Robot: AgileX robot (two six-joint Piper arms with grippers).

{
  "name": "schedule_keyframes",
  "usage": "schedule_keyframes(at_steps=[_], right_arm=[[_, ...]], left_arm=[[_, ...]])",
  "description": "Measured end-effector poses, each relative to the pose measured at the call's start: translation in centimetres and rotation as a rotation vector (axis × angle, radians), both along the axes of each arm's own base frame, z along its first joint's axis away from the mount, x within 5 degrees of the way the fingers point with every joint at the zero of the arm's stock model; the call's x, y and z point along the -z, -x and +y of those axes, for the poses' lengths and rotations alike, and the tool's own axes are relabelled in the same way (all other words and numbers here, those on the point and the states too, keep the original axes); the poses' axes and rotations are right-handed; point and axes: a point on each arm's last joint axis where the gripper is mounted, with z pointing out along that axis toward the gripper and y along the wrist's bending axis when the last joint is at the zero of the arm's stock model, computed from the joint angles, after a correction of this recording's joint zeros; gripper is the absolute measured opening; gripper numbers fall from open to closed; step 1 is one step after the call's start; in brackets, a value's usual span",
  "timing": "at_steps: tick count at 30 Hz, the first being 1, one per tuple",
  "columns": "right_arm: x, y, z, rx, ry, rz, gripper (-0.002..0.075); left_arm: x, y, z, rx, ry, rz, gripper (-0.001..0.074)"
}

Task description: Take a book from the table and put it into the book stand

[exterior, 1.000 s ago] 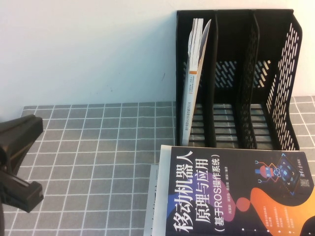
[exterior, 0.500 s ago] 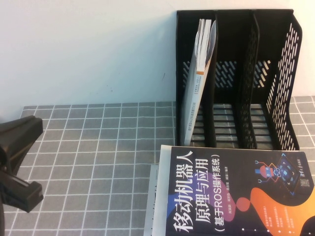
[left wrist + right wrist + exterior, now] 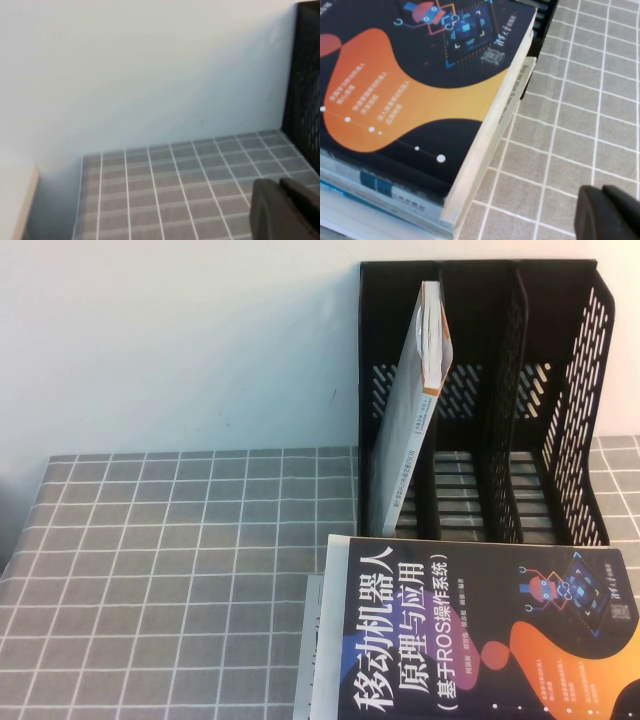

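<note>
A black three-slot book stand [image 3: 590, 360] stands at the back right against the wall. A white book [image 3: 412, 430] stands in its leftmost slot, its top leaning against the divider. A dark book with orange cover art [image 3: 470, 640] tops a stack in front of the stand, and also shows in the right wrist view [image 3: 420, 75]. Neither gripper shows in the high view. My left gripper [image 3: 281, 186] is shut and empty over the mat, left of the stand's wall [image 3: 305, 75]. My right gripper [image 3: 602, 192] is shut and empty over the mat beside the stack.
A grey checked mat [image 3: 180, 560] covers the table, with open mat left of the stand and stack. The pale wall runs right behind the stand. The table's left edge [image 3: 27, 200] shows in the left wrist view.
My left arm has drawn back out of the high view. The white book in the stand has tipped over to lean right against the divider.
</note>
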Motion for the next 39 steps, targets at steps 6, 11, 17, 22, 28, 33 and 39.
schedule_keyframes(at_steps=[6, 11, 17, 22, 28, 33, 39], right_arm=[[0.0, 0.0, 0.0, 0.000, -0.002, 0.000, -0.0003], [0.0, 0.0, 0.0, 0.000, -0.004, 0.000, -0.0003], [0.0, 0.0, 0.0, 0.000, -0.004, 0.000, -0.0003], [0.0, 0.0, 0.0, 0.000, -0.004, 0.000, -0.0003], [0.0, 0.0, 0.0, 0.000, -0.004, 0.000, -0.0003], [0.0, 0.0, 0.0, 0.000, -0.004, 0.000, -0.0003], [0.0, 0.0, 0.0, 0.000, -0.004, 0.000, -0.0003]], left_arm=[[8.9, 0.9, 0.5, -0.110, 0.129, 0.003, -0.0001], [13.0, 0.9, 0.6, -0.156, 0.210, 0.100, -0.0002], [13.5, 1.1, 0.6, -0.158, 0.213, 0.162, -0.0002], [13.5, 1.1, 0.3, -0.111, 0.121, 0.155, -0.0002], [13.5, 1.1, 0.1, -0.071, 0.082, 0.151, -0.0002], [13.5, 1.1, 0.1, -0.067, 0.060, 0.149, -0.0002], [13.5, 1.1, 0.1, -0.064, 0.046, 0.147, -0.0002]])
